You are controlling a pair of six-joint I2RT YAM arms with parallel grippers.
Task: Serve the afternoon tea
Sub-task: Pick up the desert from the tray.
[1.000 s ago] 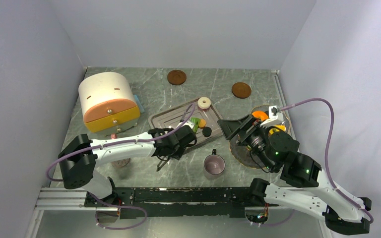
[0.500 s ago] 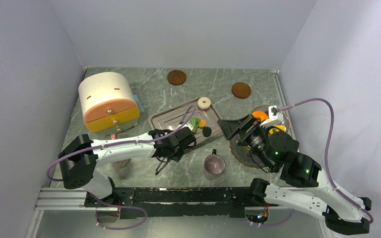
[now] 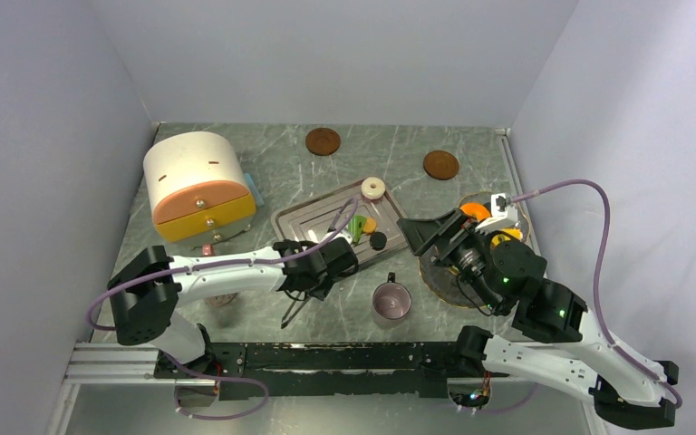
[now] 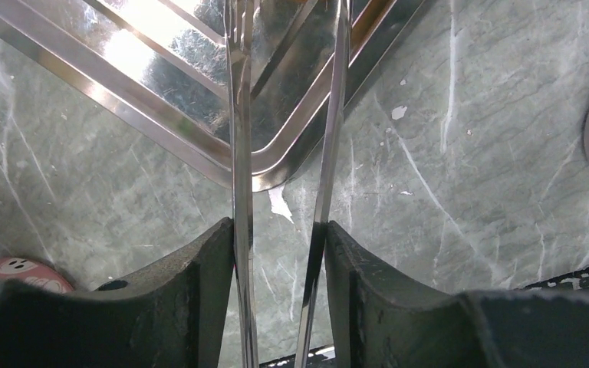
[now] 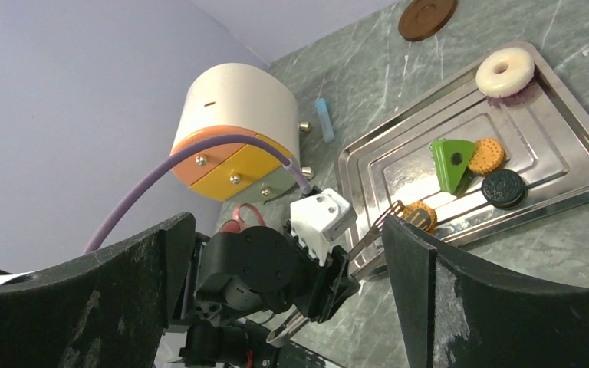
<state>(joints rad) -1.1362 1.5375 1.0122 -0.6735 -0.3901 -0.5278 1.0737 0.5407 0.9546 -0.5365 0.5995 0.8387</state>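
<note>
Left claw (image 4: pixel 280 239) half-open around tongs (image 4: pixel 239 153)

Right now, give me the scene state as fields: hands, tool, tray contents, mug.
left hand: half-open around tongs
tongs: tips over tray, beside an orange cookie; contact unclear
right hand: open, empty
tray: cream ring, green wedge, second orange cookie, black cookie
mug: upright, outside tray, on its near side
</note>
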